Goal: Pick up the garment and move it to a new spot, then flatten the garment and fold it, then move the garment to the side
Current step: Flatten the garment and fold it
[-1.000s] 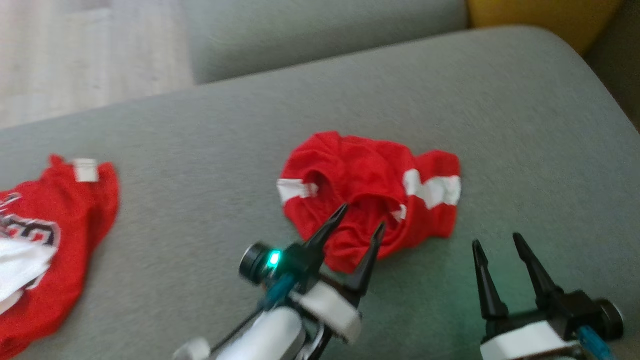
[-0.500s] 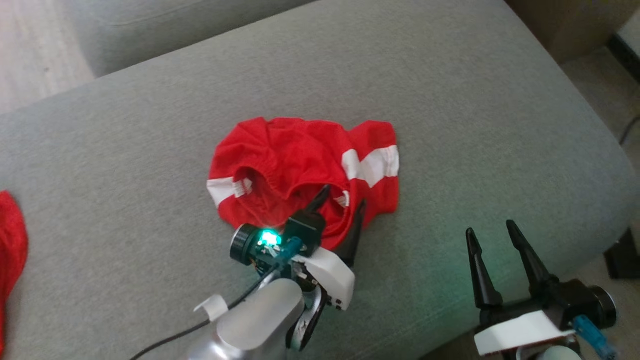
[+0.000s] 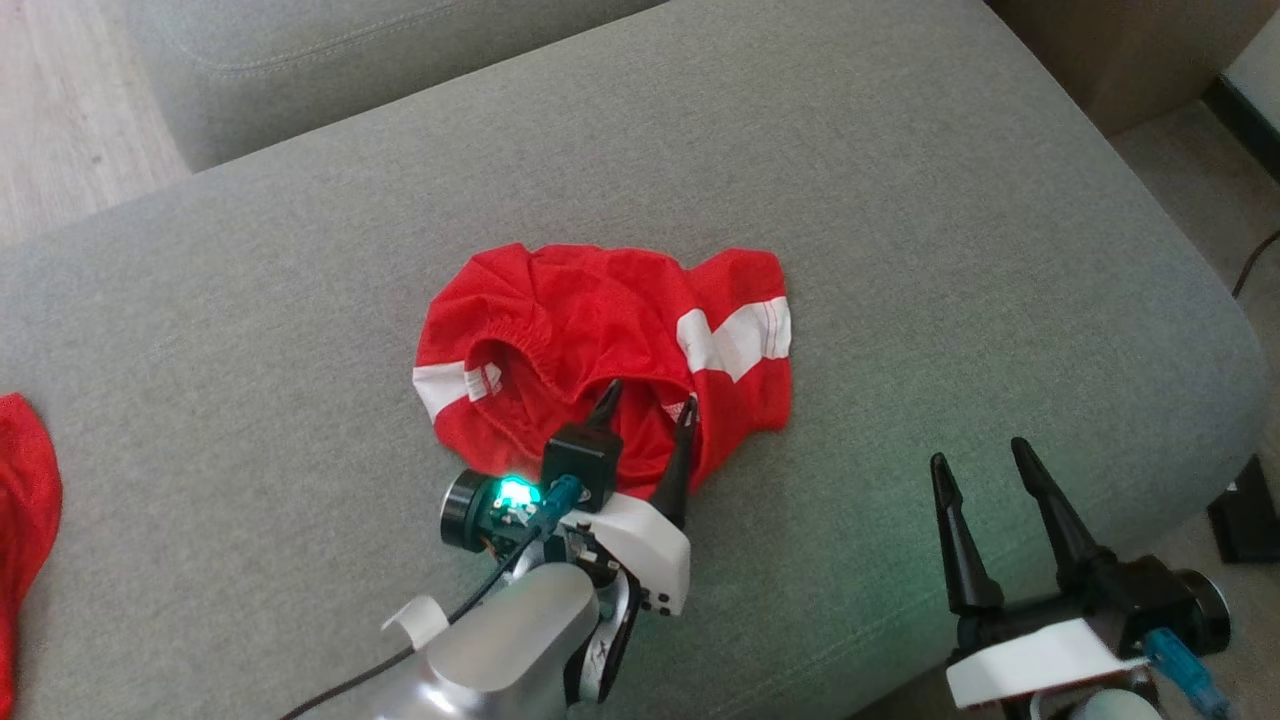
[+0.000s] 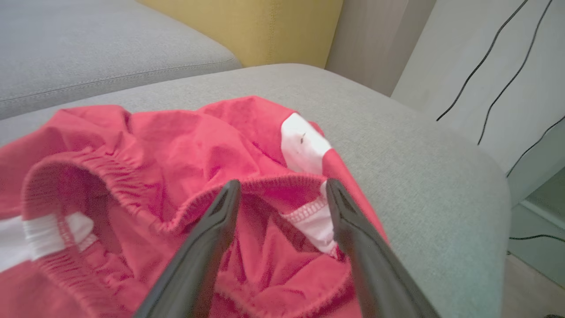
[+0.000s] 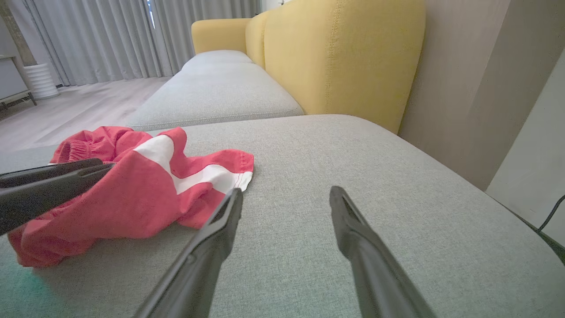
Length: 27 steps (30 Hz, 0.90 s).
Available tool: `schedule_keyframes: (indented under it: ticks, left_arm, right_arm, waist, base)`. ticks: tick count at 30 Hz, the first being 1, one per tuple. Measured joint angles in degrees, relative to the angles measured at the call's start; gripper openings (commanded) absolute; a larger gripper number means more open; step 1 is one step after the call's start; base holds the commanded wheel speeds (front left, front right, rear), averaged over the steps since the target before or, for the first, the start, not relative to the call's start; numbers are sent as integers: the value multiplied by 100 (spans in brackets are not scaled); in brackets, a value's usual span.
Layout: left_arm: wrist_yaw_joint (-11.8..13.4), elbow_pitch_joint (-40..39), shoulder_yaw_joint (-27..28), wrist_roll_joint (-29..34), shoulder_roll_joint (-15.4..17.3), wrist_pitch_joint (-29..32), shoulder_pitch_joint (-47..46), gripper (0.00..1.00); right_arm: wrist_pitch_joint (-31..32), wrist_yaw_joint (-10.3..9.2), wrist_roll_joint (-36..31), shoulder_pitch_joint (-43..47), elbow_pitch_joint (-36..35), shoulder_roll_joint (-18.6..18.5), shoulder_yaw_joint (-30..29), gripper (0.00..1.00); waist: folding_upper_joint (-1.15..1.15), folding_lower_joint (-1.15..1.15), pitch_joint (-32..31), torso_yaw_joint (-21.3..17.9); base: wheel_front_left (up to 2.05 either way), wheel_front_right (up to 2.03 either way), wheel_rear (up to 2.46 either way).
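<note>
The garment (image 3: 600, 340), a pair of red shorts with white side stripes (image 3: 735, 335), is seen lying crumpled near the middle of a grey sofa cushion (image 3: 900, 200), with its gathered waistband (image 4: 273, 180) turned up and open toward the near side. It is judged to be light, thin and wholly limp, so it can be expected to sag and bunch when lifted and to offer no stiffness for pushing. The weave looks matt rather than slick, and slipping is thought unlikely once a doubled edge is pinched. The waistband is judged the best place to take hold, since the elastic seam is thicker than the single cloth around it and stands slightly clear of the cushion. The left gripper (image 3: 648, 398) is held over the near edge of the shorts with its jaws spread wide, a stretch of the waistband being framed between the two fingers; whether the tips touch the cloth cannot be told. The right gripper (image 3: 978, 455) is also spread wide and empty, over bare cushion to the right of the shorts and apart from them. A second red cloth (image 3: 25, 480) is seen at the far left edge.
</note>
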Motion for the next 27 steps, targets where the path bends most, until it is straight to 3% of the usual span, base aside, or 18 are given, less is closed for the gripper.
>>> schedule_keyframes:
  ticks: [5, 22, 23, 24, 25, 26, 27]
  left_arm:
    - [156, 212, -280, -32, -1, 63, -143, 100]
    - [281, 124, -1028, -175, 0, 369, -425, 98]
    - [286, 181, -1039, -175, 0, 371, -433, 88]
    - [285, 246, -1055, -169, 0, 372, -446, 56]
    - [282, 296, -1073, -166, 0, 372, -461, 33]
    - [275, 346, -1099, -164, 0, 366, -487, 0]
    - [220, 361, -1102, -159, 3, 324, -509, 0]
  right_arm:
    - [0, 0, 0, -1, -4, 1, 26, 100]
    - [0, 0, 44, -4, 0, 11, 27, 100]
    - [0, 0, 44, -5, 0, 11, 27, 100]
    - [0, 0, 44, -6, 0, 13, 27, 100]
    - [0, 0, 44, -8, 0, 13, 26, 100]
    - [0, 0, 44, -10, 0, 14, 26, 100]
    - [0, 0, 44, -12, 0, 14, 26, 100]
  waist:
    - [0, 0, 34, -28]
    - [0, 0, 121, -79]
    - [0, 0, 128, -83]
    - [0, 0, 134, -86]
    - [0, 0, 139, -89]
    - [0, 0, 142, -92]
    - [0, 0, 146, -94]
  base:
    - [0, 0, 0]
    - [0, 0, 0]
    - [0, 0, 0]
    - [0, 0, 0]
    - [0, 0, 0]
    - [0, 0, 0]
    - [0, 0, 0]
